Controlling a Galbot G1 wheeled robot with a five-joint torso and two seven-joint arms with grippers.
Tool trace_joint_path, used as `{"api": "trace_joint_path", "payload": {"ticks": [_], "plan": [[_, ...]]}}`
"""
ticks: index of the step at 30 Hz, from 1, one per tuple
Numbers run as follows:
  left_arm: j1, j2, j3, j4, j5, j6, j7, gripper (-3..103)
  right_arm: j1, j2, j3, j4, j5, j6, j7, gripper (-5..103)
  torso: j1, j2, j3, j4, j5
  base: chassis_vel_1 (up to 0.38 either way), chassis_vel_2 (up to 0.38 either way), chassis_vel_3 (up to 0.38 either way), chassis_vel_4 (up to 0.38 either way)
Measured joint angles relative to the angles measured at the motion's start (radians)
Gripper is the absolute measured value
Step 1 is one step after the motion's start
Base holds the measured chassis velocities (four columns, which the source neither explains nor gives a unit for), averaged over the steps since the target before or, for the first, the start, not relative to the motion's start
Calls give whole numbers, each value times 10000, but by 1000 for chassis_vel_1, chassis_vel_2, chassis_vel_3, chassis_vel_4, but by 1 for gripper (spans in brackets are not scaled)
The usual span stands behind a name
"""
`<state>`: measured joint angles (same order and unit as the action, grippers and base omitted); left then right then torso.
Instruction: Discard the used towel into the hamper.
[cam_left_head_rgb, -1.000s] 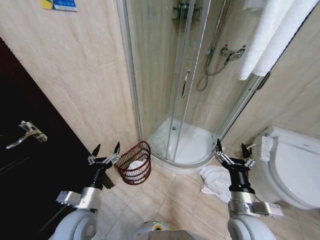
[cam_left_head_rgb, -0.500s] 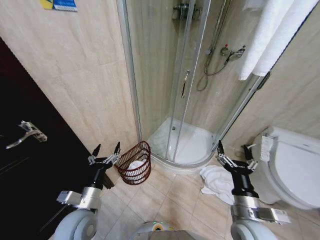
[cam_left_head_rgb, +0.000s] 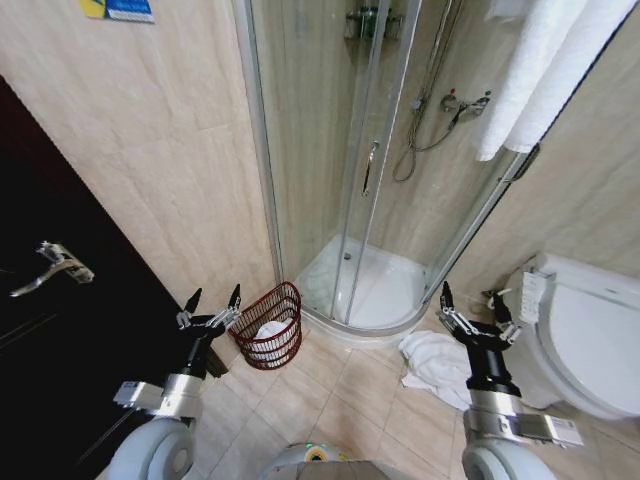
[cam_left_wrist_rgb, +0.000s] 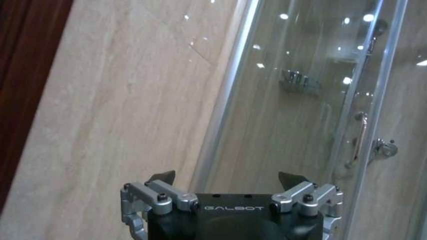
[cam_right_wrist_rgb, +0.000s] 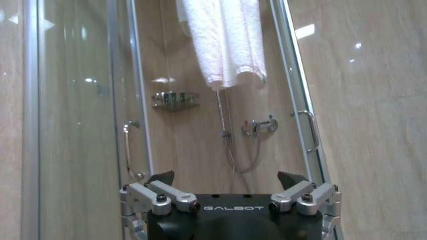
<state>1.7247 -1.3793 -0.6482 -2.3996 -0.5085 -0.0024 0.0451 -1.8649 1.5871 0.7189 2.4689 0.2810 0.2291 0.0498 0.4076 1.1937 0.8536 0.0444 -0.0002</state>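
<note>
The used towel is a crumpled white heap on the tiled floor between the shower base and the toilet. The hamper, a dark reddish-brown wire basket with something white inside, stands on the floor against the wall left of the shower. My right gripper is open, pointing forward, held just above and to the right of the towel. My left gripper is also open and pointing forward, a little left of the hamper. In the wrist views both the left gripper and the right gripper hold nothing.
A curved glass shower enclosure fills the corner ahead. A white toilet stands at the right. Clean white towels hang at the upper right. A dark door with a lever handle is at the left.
My right arm has shifted slightly to the right. The left arm, hamper and towel have stayed put.
</note>
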Motion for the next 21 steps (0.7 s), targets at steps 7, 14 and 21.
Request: {"api": "trace_joint_path", "payload": {"ticks": [7,14,21], "plan": [[0,0,2,4,-1,-1,0,100,-7,-82,101,-49,82,54,-41,100,0,0,0,1,3,-173,-167,177,183],[-1,2,2,7,-2,-1,1,100,-46,-58,157,-133,107,231,-45,100,0,2,0,0,-2,-255,-256,258,255],[1,0,2,6,-1,-2,2,100,-24,-35,162,-312,129,420,-51,100,-1,2,0,4,11,-321,-325,323,323]]}}
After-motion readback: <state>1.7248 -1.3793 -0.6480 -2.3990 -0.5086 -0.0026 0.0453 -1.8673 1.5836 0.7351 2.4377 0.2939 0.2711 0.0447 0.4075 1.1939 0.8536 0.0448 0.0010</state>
